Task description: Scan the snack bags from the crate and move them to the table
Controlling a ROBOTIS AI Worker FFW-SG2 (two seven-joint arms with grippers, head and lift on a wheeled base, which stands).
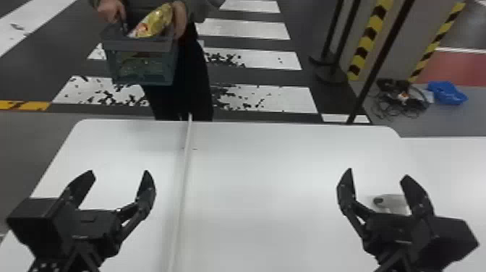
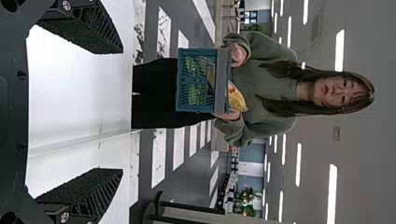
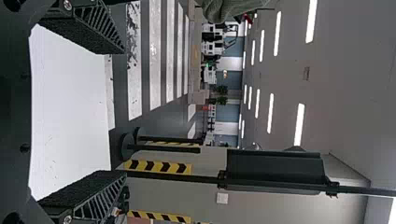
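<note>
Above the white table (image 1: 253,162), my left gripper (image 1: 118,173) stands open at the left, and my right gripper (image 1: 376,173) stands open at the right, both with nothing between their fingers. Beyond the far edge a person holds the blue-green crate (image 1: 141,67) in both hands. A yellow snack bag (image 1: 154,21) sticks out of its top, and green bags show through its side. In the left wrist view the crate (image 2: 191,81) and yellow bag (image 2: 236,99) appear past my open left gripper (image 2: 122,111). The right wrist view has my open right gripper (image 3: 125,111).
A thin white strip (image 1: 183,173) runs front to back along the table, left of the middle. A pale object with a dark end (image 1: 394,203) lies beneath the right gripper. Black posts, tangled cables (image 1: 401,97) and a blue item (image 1: 447,92) are beyond the table at the right.
</note>
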